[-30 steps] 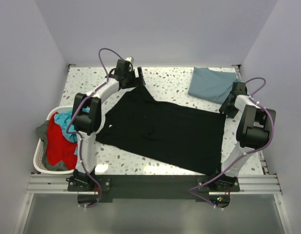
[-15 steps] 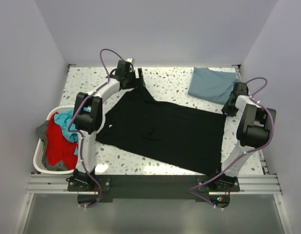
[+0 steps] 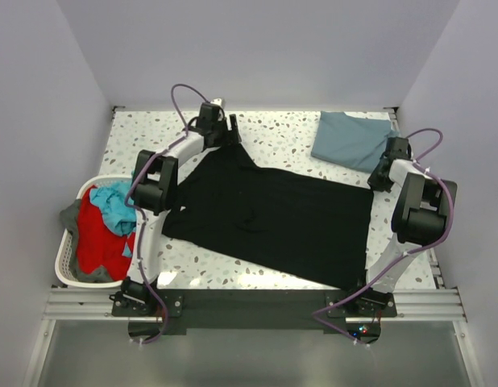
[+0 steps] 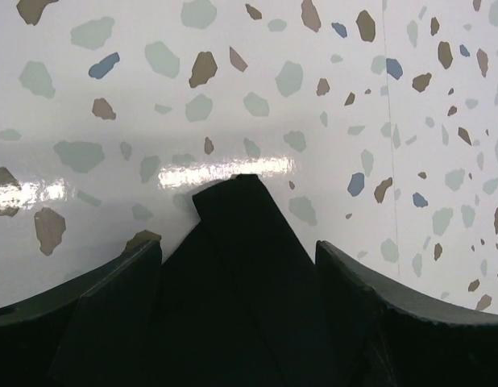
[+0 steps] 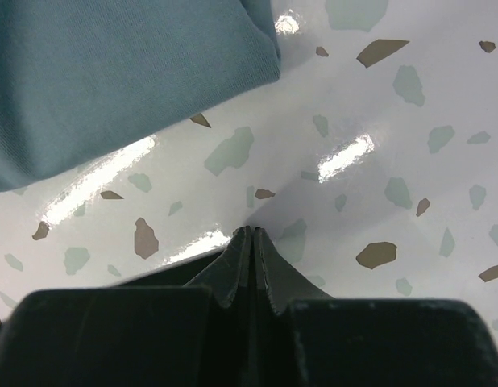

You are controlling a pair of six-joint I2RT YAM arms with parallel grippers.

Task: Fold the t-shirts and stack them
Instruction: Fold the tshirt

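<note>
Top view only: black t-shirt [image 3: 273,218] spread flat mid-worktop [image 3: 289,133]; blue t-shirt [image 3: 350,139] folded at the far right; basket [image 3: 64,262] at the left edge.
Left wrist only: left end effector [image 4: 237,246] wide open, with a black cloth point lying between its fingers.
Right wrist only: right end effector [image 5: 251,238] closed tight, pinching the black t-shirt's far right corner, near the blue t-shirt.

Plain black t-shirt [image 3: 273,218], slate-blue t-shirt [image 3: 350,139], white speckled terrazzo table [image 3: 289,133], white basket [image 3: 64,266], red and teal laundry [image 3: 92,242]

Laundry basket [image 3: 62,266] at speckled table's [image 3: 289,137] left
</note>
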